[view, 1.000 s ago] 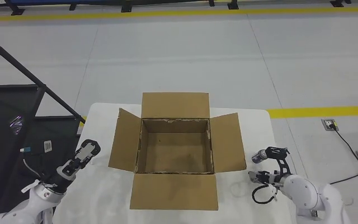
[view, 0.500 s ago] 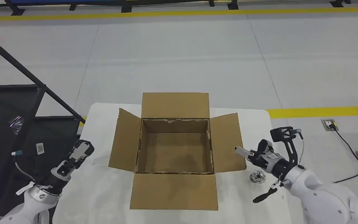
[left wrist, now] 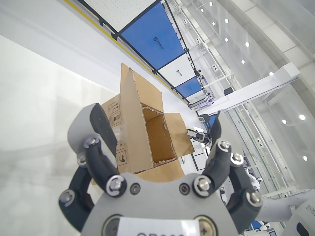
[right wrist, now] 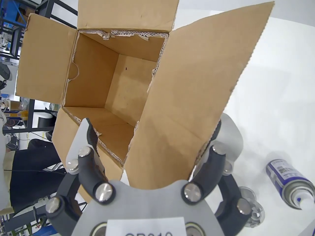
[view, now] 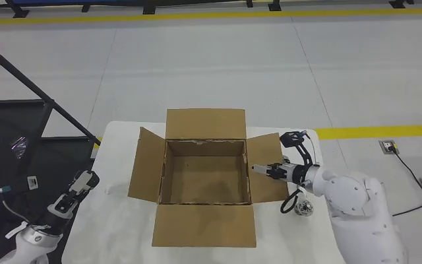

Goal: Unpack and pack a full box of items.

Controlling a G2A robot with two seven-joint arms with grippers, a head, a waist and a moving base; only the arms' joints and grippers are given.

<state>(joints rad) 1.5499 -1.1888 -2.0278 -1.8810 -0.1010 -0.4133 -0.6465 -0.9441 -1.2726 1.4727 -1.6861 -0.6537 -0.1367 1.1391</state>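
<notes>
Judging by its bare cardboard floor, the box stands emptied in the middle of the desk with all four flaps folded outward, so the unpacking half looks done and the whole packing half is left. A spray can stands upright on the desk just beside the box's right flap. Near the can sits a small shiny metal piece; what it is I cannot make out, perhaps a cap or fitting. The right pincer hangs over that flap with its fingers spread wide and the flap's outer edge lying between them. It grips nothing, and whether either pad touches the cardboard is not clear. The left pincer sits at the left edge of the desk, well apart from the box and pointing towards it, likewise wide open and empty. Nothing has yet gone back in. The can seems the likeliest first item to return, and the right pincer is nearest to it. The slanting flap stands between the can and the opening, so a carried item could catch on it.
</notes>
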